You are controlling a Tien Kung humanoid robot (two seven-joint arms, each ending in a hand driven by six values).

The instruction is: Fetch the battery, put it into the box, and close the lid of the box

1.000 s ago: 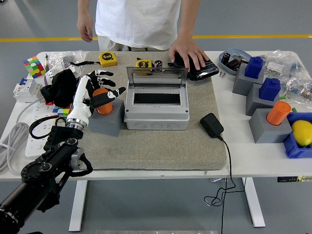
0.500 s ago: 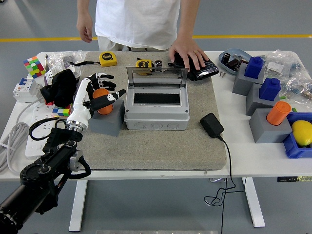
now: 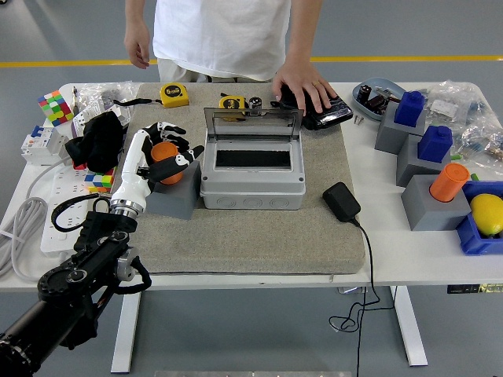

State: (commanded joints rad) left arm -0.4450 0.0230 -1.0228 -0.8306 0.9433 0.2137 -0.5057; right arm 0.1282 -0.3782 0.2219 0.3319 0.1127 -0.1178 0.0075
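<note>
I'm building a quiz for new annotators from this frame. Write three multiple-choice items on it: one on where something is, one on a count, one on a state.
1. Where is the orange battery?
A. Inside the box
B. On a grey block left of the box
C. On the floor

2. How many orange cylinders show on the table?
A. One
B. Two
C. Four

3. What state is the box lid in?
A. Raised open
B. Shut flat
C. Removed, lying on the mat

Answers:
1 B: the battery stands on the grey block beside the grey box, with the left hand curled around it.
2 B: one at the left hand, another on a grey block at the right.
3 A: the lid stands up at the box's far edge, and the dark opening shows.
</note>
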